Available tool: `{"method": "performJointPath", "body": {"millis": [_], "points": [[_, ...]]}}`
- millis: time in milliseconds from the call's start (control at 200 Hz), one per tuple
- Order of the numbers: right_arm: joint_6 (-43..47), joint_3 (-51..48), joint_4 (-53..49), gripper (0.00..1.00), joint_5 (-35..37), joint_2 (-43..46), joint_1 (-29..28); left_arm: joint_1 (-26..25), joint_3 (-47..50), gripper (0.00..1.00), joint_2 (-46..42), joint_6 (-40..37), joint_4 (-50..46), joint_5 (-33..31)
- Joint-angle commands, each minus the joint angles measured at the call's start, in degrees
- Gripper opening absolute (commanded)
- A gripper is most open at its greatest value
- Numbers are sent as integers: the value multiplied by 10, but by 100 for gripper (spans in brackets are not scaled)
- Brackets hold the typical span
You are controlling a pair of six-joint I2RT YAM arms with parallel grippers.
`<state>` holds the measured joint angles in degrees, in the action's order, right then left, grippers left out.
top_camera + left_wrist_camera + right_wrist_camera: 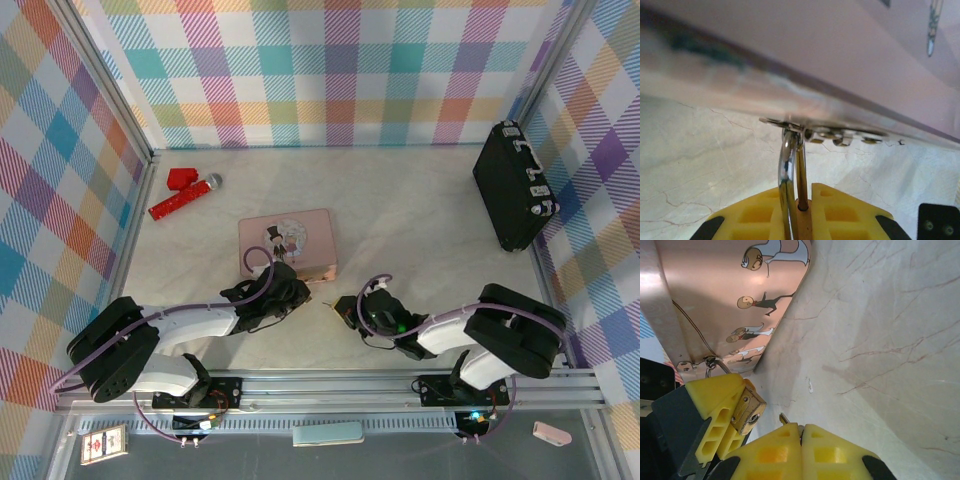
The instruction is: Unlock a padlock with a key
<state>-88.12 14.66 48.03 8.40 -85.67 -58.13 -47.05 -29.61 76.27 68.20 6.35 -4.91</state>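
left gripper (801,202) clamps tiny rigid brass padlock (751,411) by its body | right gripper (801,430) pinches thin brass-coloured metal key (784,418); likely light, slippery, so grip the bow and leave the tip free

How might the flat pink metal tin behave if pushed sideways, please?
The flat pink metal tin lies on a smooth tabletop, so probably slides rather than tips. The left gripper holds the brass padlock through its clasp, likely tethering it.

The top camera looks down from above and behind over the whole table (420,230). Both wrist cameras sit low and very close, sharing the edge of the pink tin (715,300) and the padlock (747,412).
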Motion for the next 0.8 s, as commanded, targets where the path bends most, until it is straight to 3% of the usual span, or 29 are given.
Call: {"method": "performJointPath", "body": {"millis": [0,545,795], "points": [[-24,-9,61,0,12,-17,-9,9,-5,12,-17,14,51,-28],[-93,-16,187,0,11,-100,-24,4,5,9,-12,36,81,-19],[-104,-16,198,0,15,-103,-24,2,4,9,-9,38,85,-20]]}}
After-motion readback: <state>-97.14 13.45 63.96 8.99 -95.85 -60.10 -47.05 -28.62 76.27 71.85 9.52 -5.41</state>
